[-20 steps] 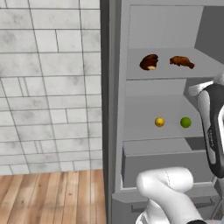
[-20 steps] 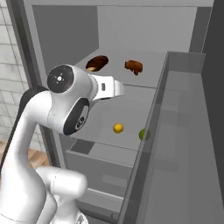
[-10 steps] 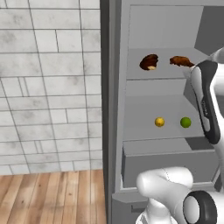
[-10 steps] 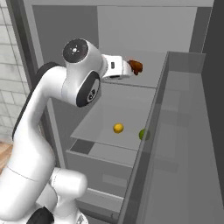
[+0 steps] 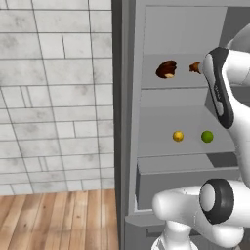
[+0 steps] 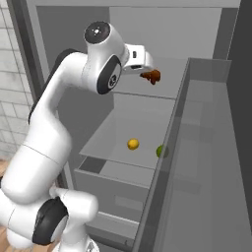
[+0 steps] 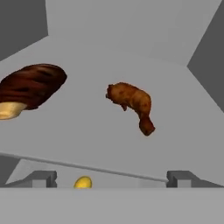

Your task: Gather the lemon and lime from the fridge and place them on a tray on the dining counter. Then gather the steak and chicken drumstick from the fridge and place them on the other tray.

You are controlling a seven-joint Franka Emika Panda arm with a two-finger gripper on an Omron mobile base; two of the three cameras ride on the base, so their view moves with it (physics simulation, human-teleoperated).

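The lemon point(image 5: 178, 136) is seen at the centre right of the left base view, resting on a grey fridge shelf point(image 5: 161, 122), with the lime point(image 5: 207, 136) just to its right on the same shelf; the two are near each other but apart. In the right base view the lemon point(image 6: 133, 144) sits near the middle of the frame and the lime point(image 6: 161, 150) is found to its right, partly cut off by the edge of the open fridge door point(image 6: 197, 172). In the hand view the lemon point(image 7: 83, 182) is glimpsed at the bottom edge, below the front lip of the upper shelf point(image 7: 100, 140).

On that upper shelf the steak point(image 7: 30, 89), dark brown with a pale end, is seen at the left of the hand view, and the chicken drumstick point(image 7: 131, 105) lies at the centre, well apart from it. In the left base view the steak point(image 5: 166, 69) is placed in the upper middle, and the drumstick point(image 5: 195, 67) is partly hidden behind the arm at the upper right.

The gripper point(image 7: 111, 179) is held wide open with nothing between its fingertips point(image 7: 41, 178), which show at the lower left and lower right of the hand view, in front of the upper shelf. The fridge point(image 5: 128, 97) stands open beside a grey brick wall point(image 5: 53, 97) above a wooden floor point(image 5: 53, 219)
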